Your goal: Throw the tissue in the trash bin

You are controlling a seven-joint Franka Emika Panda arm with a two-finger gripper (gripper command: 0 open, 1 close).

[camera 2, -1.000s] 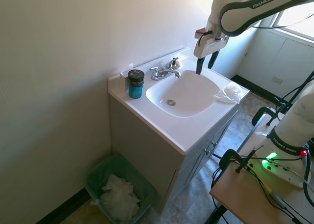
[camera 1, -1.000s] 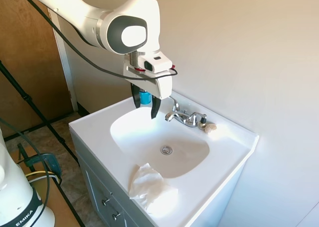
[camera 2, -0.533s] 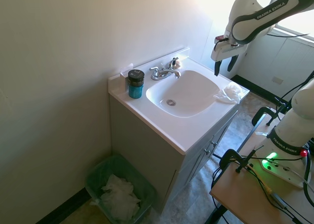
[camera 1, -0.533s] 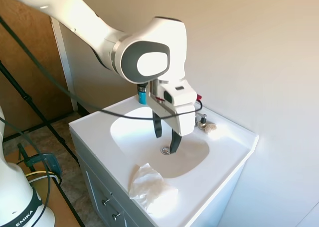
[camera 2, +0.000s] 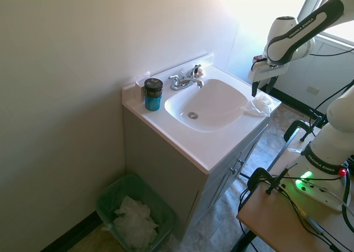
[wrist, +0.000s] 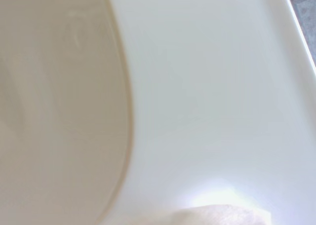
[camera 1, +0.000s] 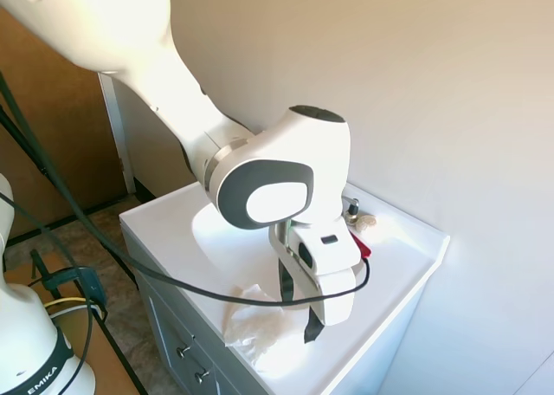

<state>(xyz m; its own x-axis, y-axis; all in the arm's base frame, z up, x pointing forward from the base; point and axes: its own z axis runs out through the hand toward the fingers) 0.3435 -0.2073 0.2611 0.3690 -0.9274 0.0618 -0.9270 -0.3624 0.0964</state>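
Reaching for the tissue: the arm hung over the counter's front corner, nothing yet in its grasp.

The gripper [camera 2: 261, 87] stood with its jaws apart and empty, pointing down just above the tissue [camera 2: 259, 104], which lay crumpled on the white counter [camera 2: 210, 147] at the right of centre in the second exterior view (in the first exterior view it sat low in the middle, half behind the wrist). The wrist view caught only an edge of it at the bottom. The trash bin [camera 2: 113, 192] waited on the floor at lower left, well apart. By judgement the approach was under way; next called for a short descent, jaws straddling the soft heap, then a gentle close.
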